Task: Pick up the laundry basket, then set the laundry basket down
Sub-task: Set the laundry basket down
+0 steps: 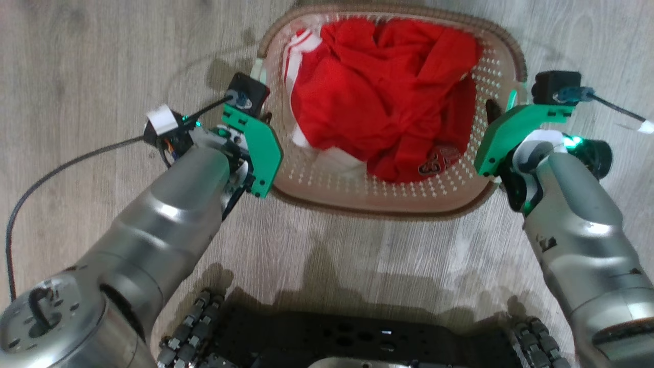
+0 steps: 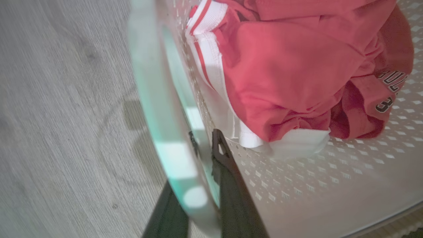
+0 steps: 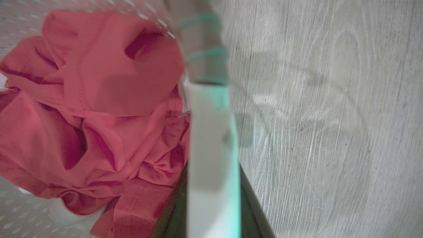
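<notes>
Left claw (image 2: 205, 140), right claw (image 3: 213, 173) clamped on laundry basket (image 1: 368, 210), red jersey (image 2: 281, 66) numbered 3

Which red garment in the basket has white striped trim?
The garment by the left gripper, at the laundry basket wall; other red folds lack stripes.

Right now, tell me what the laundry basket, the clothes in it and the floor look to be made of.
The laundry basket: moulded plastic, pale and smooth, with even rows of punched holes; its brown rim looks woven, likely moulded too. The red clothes: soft knit fabric, matte, creased, with stitched hems. The floor: pale grey wood-grain planks, possibly laminate.
</notes>
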